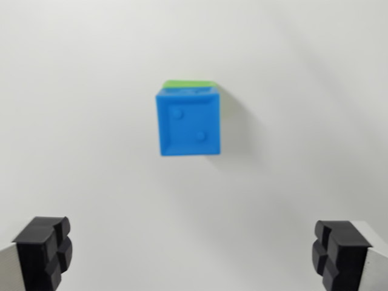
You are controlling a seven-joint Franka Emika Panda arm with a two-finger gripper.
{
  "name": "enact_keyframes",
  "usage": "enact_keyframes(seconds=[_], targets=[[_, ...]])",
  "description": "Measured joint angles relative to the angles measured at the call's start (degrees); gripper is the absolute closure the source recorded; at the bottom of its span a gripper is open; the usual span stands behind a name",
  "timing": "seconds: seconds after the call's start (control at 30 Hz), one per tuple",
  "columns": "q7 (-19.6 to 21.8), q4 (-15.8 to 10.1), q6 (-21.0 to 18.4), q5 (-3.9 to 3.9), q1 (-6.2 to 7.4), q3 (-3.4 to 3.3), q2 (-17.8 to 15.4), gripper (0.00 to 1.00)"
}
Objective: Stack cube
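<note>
Black fingertips (43,251) are seen at the wrist view's two lower corners, spread wide with nothing held between them; the gripper (193,254) shows well below the blue cube (188,124) in the picture. That cube, marked by two raised dots, is set on a green cube (189,83), of which only a thin edge is shown above it. Both are borne by a white table (73,121).

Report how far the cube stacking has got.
Done, it seems: the blue plastic cube with two raised dots sits over a green block, of which only a thin edge shows behind its top side. In hand: nothing; the black-padded gripper is open and empty, its fingers apart at the bottom corners. Left: probably only pulling away, though how squarely the cubes are aligned cannot be told.
</note>
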Motion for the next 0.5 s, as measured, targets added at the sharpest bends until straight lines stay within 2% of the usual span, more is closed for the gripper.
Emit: enact_keyframes(seconds=[0.5], targets=[[-0.1,4.3,-7.0,0.18,0.0,0.0,-2.8,0.0]])
